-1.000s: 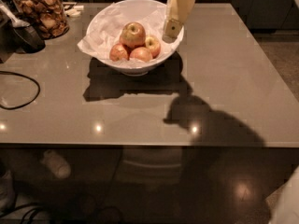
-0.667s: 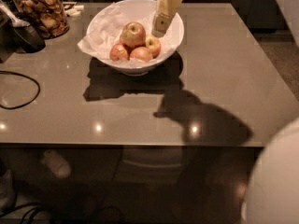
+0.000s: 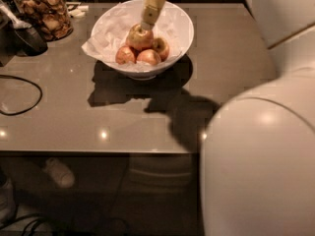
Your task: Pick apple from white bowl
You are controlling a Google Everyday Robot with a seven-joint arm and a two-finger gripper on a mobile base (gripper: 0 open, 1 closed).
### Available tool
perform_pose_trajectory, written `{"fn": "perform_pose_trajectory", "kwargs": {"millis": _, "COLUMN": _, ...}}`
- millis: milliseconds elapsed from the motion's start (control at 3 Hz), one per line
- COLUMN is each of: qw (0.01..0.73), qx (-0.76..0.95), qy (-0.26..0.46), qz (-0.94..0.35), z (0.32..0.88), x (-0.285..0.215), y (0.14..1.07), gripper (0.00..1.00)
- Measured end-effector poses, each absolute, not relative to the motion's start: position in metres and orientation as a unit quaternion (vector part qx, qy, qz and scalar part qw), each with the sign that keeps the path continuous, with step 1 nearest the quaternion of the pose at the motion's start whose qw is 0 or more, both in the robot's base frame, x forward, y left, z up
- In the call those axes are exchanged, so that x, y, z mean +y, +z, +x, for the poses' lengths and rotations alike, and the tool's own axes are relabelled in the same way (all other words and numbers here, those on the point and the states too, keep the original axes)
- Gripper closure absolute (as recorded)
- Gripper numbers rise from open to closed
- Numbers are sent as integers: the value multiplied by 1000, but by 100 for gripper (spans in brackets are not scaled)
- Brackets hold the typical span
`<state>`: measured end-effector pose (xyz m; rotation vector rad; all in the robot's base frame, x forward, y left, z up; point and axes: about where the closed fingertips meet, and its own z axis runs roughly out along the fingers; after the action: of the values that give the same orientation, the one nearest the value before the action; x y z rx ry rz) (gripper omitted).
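Gripper (image 3: 146, 24) near the worktop's far edge, tip right at the top of the apple (image 3: 139, 39); clenched or released, cannot tell. Apple sits highest in white bowl (image 3: 183, 29), on smaller apples (image 3: 149, 58). Likely firm, smooth, slippery, fairly heavy; grip across widest sides. Round, no long axis; stem end seems up.

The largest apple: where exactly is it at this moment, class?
Top centre of the camera view: the apple lies in the white bowl, on top of the smaller apples, with the gripper right at its top.
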<state>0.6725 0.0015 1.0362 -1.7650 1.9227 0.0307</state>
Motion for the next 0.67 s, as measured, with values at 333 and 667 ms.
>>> {"fn": "perform_pose_trajectory", "kwargs": {"millis": 333, "qw": 260, "qx": 708, "qy": 18, "qz": -656, "z": 685, "x": 17, "y": 1032, "gripper": 0}}
{"fn": "perform_pose_trajectory", "kwargs": {"millis": 667, "qw": 272, "qx": 714, "qy": 17, "qz": -645, "z": 697, "x": 22, "y": 1032, "gripper": 0}}
